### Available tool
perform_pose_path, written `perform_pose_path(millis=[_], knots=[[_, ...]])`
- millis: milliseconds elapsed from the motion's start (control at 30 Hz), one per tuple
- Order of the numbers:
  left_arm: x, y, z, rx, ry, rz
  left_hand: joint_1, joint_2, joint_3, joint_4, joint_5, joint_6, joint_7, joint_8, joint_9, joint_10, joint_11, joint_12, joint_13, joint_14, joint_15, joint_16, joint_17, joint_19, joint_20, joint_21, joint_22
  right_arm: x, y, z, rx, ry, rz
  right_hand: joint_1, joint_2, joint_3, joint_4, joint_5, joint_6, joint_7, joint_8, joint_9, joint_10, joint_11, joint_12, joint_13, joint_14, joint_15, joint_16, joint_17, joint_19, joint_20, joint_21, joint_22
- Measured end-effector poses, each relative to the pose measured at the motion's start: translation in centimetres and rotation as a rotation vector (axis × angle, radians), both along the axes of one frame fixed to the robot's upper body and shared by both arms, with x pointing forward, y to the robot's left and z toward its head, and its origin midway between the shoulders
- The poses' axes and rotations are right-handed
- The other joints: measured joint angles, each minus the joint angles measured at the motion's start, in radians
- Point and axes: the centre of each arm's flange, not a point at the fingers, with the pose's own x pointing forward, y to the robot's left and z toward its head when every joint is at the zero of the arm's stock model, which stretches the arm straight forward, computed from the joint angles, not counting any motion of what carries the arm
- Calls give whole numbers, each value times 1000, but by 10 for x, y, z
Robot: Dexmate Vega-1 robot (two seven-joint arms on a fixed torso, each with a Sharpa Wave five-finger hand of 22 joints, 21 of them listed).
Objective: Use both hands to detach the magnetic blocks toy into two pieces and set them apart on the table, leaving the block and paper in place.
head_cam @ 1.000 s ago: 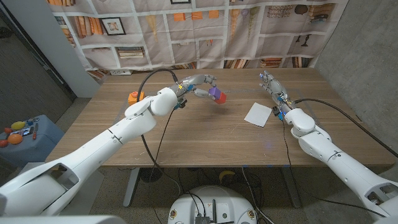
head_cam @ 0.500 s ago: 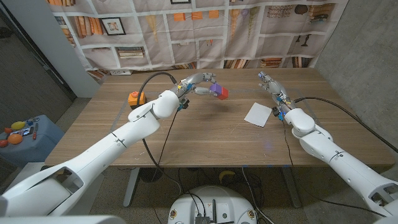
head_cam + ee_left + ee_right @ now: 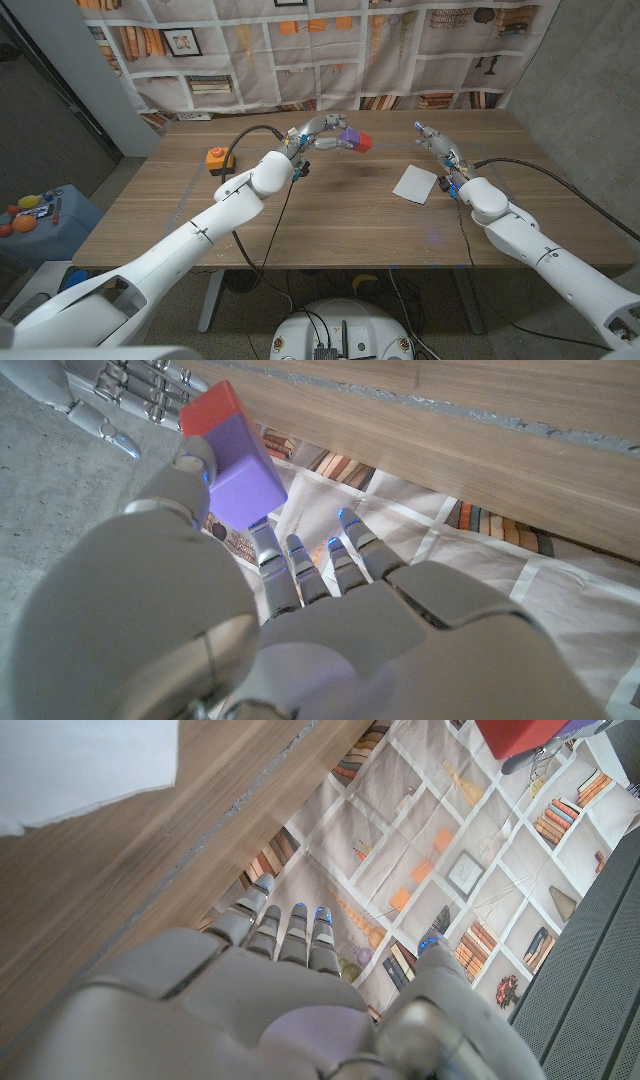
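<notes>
- Head view: the left hand (image 3: 325, 135) holds the magnetic blocks toy (image 3: 354, 140) lifted above the far middle of the wooden table (image 3: 330, 215), its purple part nearer the fingers and its red part pointing toward the robot's right.
- Left wrist view confirms the grip: the thumb and fingers pinch the purple block, while the red block (image 3: 212, 408) sticks out free beyond them.
- The right hand (image 3: 436, 140) hangs over the far right of the table with its fingers apart and nothing in them, well apart from the toy.
- A sheet of white paper (image 3: 415, 184) lies near the right arm, and an orange block (image 3: 216, 157) sits on the far left; both are to remain where they are.
- The step in hand looks like bringing the two hands together, so the right hand should travel above the paper rather than drag across it.
- It would do best to take hold of the red end alone, leaving the seam between the colours uncovered.
- A pull straight along the toy's length, or a slight twist at the seam, should break the magnets cleanly.
- The left grip sits close to the seam, so firm pressure on the purple part matters, or it may slip out.
</notes>
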Motion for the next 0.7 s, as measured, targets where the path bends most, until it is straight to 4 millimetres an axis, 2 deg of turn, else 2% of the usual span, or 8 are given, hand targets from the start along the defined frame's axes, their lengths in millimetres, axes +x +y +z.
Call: perform_pose_path(millis=[33, 133, 267, 400, 433, 467, 633, 700], knots=[[1, 0, -1, -18, 7, -9, 0, 0, 0, 0, 0, 0, 0, 0, 0, 0, 0, 0, 0, 0, 0, 0, 0, 0, 0, 0, 0, -1, -1, -1, -5, 2, 2, 0, 0, 0, -6, -2, -2, -2, 0, 0, -2, -2, 0, 0, -3, 3, 0, -3, 0, 0, 0, 0], [3, -1, -3, -46, 18, -21, 0, 0, -4, 4, 0, 0, 0, 0, 0, 0, 0, 0, 0, 0, 0, 0, 0, 0, 0, 0, 0, -3, -1, -1, -15, 6, 12, 27, -27, 5, -32, -2, -18, -18, 0, 0, -20, 1, 0, 0, -12, 12, -4, -4, -7, 7, 0, 0], [6, -1, -5, -101, 40, -48, -1, 1, -6, 3, 0, 0, 0, 0, 0, -4, 4, 0, 0, 0, 0, 0, 0, -4, 3, 0, 0, -4, -2, 0, -32, 14, 26, 64, -38, 12, -62, -2, -42, -42, 0, 0, -41, 2, -4, 0, -29, 29, -4, -4, -18, 18, -1, 2], [7, -1, -7, -138, 56, -69, -1, 1, -6, 3, 0, 0, 0, 0, 0, -4, 4, 0, 0, -4, -4, 0, 0, -6, 2, 0, 0, -5, -2, 1, -51, 23, 38, 86, -43, 18, -75, -2, -60, -60, 0, 5, -60, 6, -4, 0, -40, 32, -3, -9, -22, 22, -4, 2], [8, -1, -7, -151, 62, -77, -1, 1, -6, 3, 0, 0, 0, 0, 0, -4, 4, 0, 0, -5, -5, 0, 0, -7, 0, 0, 0, -5, -2, 2, -59, 25, 43, 96, -54, 17, -75, -2, -63, -63, 0, 5, -60, 6, -4, 0, -43, 35, -3, -9, -25, 25, -4, 2], [9, -2, -8, -164, 69, -85, -1, 1, -8, 2, 0, 0, 0, 0, 0, -4, 4, 0, 0, -8, -3, 0, 0, -8, 0, 0, 0, -5, -2, 3, -68, 27, 47, 101, -49, 15, -78, -2, -67, -67, 0, 5, -65, 7, -4, 0, -43, 35, -3, -9, -25, 25, -4, 2], [12, -2, -11, -208, 95, -115, -1, 1, -11, 5, 0, 0, 0, 0, 0, -4, 4, 0, 0, -11, 0, 0, 0, -8, 0, 0, 0, -6, -1, 7, -98, 31, 59, 115, -51, 18, -84, -2, -69, -69, 0, 5, -71, 10, -4, 4, -49, 41, -3, -9, -25, 25, -4, 2], [13, -2, -11, -219, 101, -123, -1, 1, -13, 4, 0, 0, 0, 0, 0, -4, 4, 0, 0, -11, 0, 0, 0, -8, 0, 0, 0, -7, 0, 8, -112, 31, 65, 126, -63, 21, -87, -2, -72, -72, 0, 5, -81, 14, -6, 4, -52, 44, -3, -9, -29, 28, -4, 2]])
